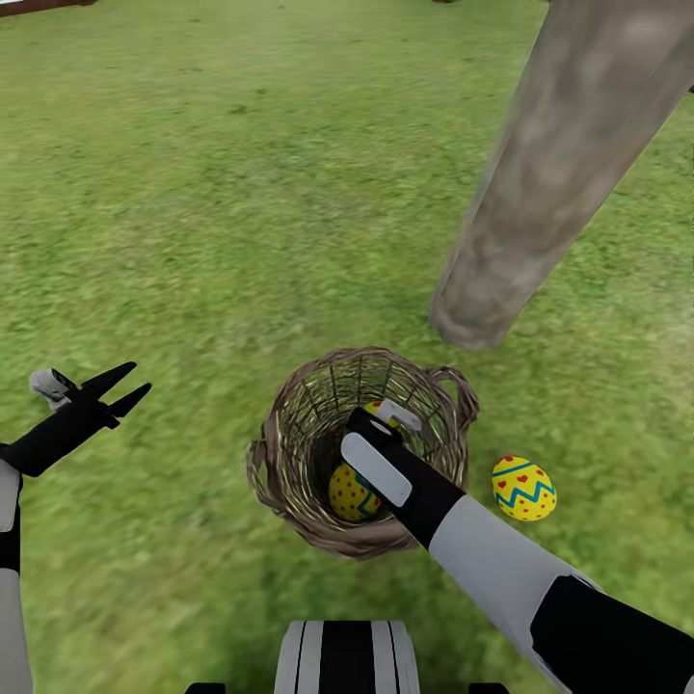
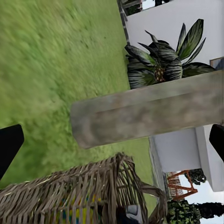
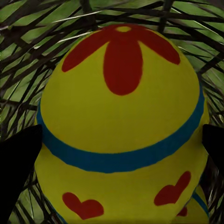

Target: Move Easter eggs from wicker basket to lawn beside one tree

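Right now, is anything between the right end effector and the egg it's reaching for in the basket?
Nothing visible. The right end effector is inside the wicker basket, fingers flanking the egg.

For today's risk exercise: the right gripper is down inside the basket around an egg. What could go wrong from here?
1. The right gripper straddles a smooth, rounded egg; its fingers sit at the sides, so the egg may slip on closing.
2. A second egg lies close beside it in the basket and could be knocked or pinched.
3. The arm crosses the rim, so lifting may tip the light basket towards the egg on the grass.
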You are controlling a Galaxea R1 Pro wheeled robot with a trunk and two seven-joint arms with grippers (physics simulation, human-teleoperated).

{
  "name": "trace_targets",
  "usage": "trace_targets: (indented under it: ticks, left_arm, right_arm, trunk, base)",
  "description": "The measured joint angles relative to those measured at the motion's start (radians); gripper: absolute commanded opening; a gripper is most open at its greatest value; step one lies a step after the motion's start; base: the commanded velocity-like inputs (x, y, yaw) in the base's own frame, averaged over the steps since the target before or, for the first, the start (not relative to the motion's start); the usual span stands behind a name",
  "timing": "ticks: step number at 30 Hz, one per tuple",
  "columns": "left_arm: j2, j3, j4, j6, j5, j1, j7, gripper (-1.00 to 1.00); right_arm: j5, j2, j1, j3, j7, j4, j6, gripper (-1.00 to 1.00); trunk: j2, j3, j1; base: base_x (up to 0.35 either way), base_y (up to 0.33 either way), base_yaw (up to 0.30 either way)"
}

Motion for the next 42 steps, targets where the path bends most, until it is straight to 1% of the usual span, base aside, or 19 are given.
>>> trace_targets:
  ticks: [3,5,7,14,17,21,24,25,27,28,33,38,39,40,42]
  left_arm:
    - [0.000,0.000,0.000,0.000,0.001,0.000,0.000,1.00]
    - [0.000,0.000,0.000,0.000,0.000,0.000,0.000,1.00]
    - [0.000,0.000,0.000,0.000,0.001,0.000,0.000,1.00]
    - [0.000,0.000,0.000,0.000,0.001,0.000,0.000,1.00]
    - [0.000,0.000,0.000,0.000,0.001,0.000,0.000,1.00]
    - [0.000,0.000,0.000,0.000,0.001,0.000,0.000,1.00]
    - [0.000,0.000,0.000,0.000,0.001,0.000,0.002,1.00]
    - [0.000,0.000,0.000,0.000,0.001,0.001,0.002,1.00]
    - [0.000,-0.001,0.000,0.000,0.001,0.000,0.004,1.00]
    - [0.000,-0.001,0.000,0.000,0.001,0.000,0.005,1.00]
    - [0.000,-0.002,0.000,0.000,0.001,0.000,0.005,1.00]
    - [0.000,-0.002,0.000,0.000,0.001,0.000,0.006,1.00]
    - [0.000,-0.002,0.000,0.000,0.001,0.000,0.006,1.00]
    - [0.000,-0.002,0.000,0.000,0.001,0.000,0.006,1.00]
    - [0.001,-0.003,0.000,0.000,0.001,0.001,0.006,1.00]
  right_arm:
    - [-0.003,0.000,0.000,0.000,0.000,0.000,0.000,-1.00]
    - [-0.023,0.000,0.000,0.000,0.000,0.000,0.001,-1.00]
    - [-0.037,0.000,0.000,0.000,0.000,-0.001,0.001,-1.00]
    - [-0.042,0.000,0.001,0.001,-0.003,-0.031,0.001,-1.00]
    - [-0.043,0.000,0.005,0.002,-0.028,-0.051,0.002,-1.00]
    - [-0.044,0.000,0.029,0.002,-0.073,-0.118,0.004,-1.00]
    - [-0.046,0.000,0.038,0.003,-0.081,-0.134,0.005,-1.00]
    - [-0.058,0.000,0.040,0.003,-0.081,-0.135,0.007,-1.00]
    - [-0.104,0.000,0.041,0.006,-0.081,-0.136,0.009,-1.00]
    - [-0.116,0.000,0.041,0.006,-0.081,-0.137,0.009,-1.00]
    - [-0.125,0.000,0.041,0.010,-0.088,-0.162,0.010,-1.00]
    - [-0.127,0.000,0.041,0.012,-0.126,-0.180,0.014,-1.00]
    - [-0.127,0.000,0.041,0.028,-0.129,-0.184,0.015,-1.00]
    - [-0.126,0.000,0.041,0.057,-0.134,-0.191,0.015,-1.00]
    - [-0.126,0.000,0.041,0.070,-0.159,-0.217,0.015,-1.00]
  trunk:
    - [0.001,0.011,-0.001]
    - [0.001,0.012,-0.001]
    - [0.001,0.019,-0.002]
    - [0.003,0.046,-0.005]
    - [0.003,0.058,-0.007]
    - [0.004,0.073,-0.009]
    - [0.005,0.085,-0.010]
    - [0.005,0.089,-0.010]
    - [0.006,0.097,-0.011]
    - [0.006,0.100,-0.012]
    - [0.007,0.120,-0.014]
    - [0.008,0.139,-0.016]
    - [0.009,0.143,-0.017]
    - [0.009,0.147,-0.017]
    - [0.009,0.155,-0.018]
  base:
    - [0.000,0.000,0.000]
    - [0.000,0.000,0.000]
    - [0.000,0.000,0.000]
    - [0.000,0.000,0.000]
    - [0.000,0.000,0.000]
    - [0.000,0.000,0.000]
    - [0.000,0.000,0.000]
    - [0.000,0.000,0.000]
    - [0.000,0.000,0.000]
    - [0.000,0.000,0.000]
    - [0.000,0.000,0.000]
    - [0.000,0.000,0.000]
    - [0.000,0.000,0.000]
    - [0.000,0.000,0.000]
    - [0.000,0.000,0.000]
